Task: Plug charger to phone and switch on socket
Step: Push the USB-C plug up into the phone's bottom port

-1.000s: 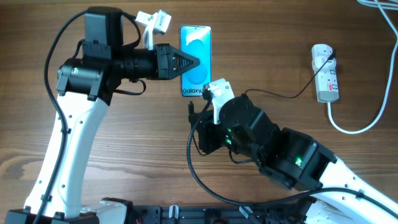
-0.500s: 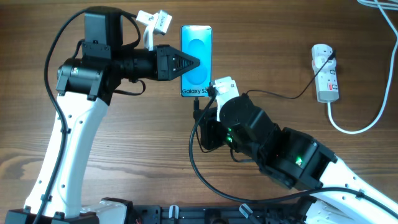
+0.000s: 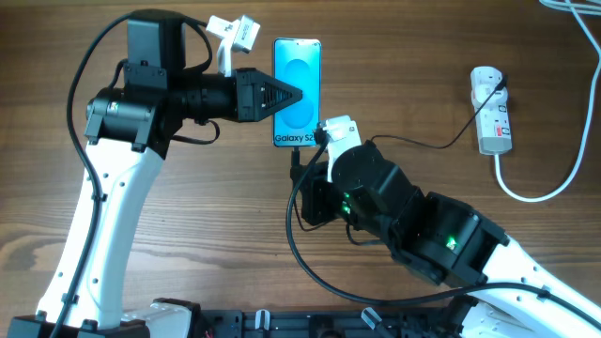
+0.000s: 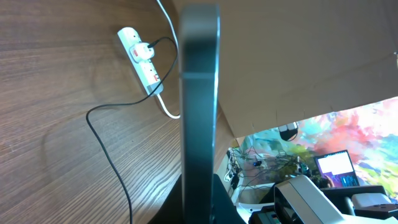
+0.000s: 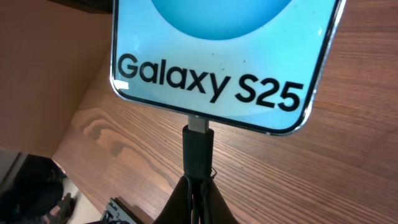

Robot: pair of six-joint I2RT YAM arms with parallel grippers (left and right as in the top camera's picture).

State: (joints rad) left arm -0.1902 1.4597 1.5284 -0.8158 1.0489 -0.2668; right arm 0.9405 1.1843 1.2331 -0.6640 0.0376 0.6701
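**A:** Since the phone (image 3: 297, 92) is a thin, stiff, slick slab, I'd take it by the edges. The left gripper (image 3: 295, 94) is clamped on its long side, towards the table's (image 3: 423, 56) far end.

**B:** Yep. The right gripper (image 5: 198, 198) is closed on the charger (image 5: 198, 149) plug. Right wrist shows metal at the port, probably not seated, which overhead hides. Only overhead and left wrist show the socket (image 3: 492, 111), well apart.
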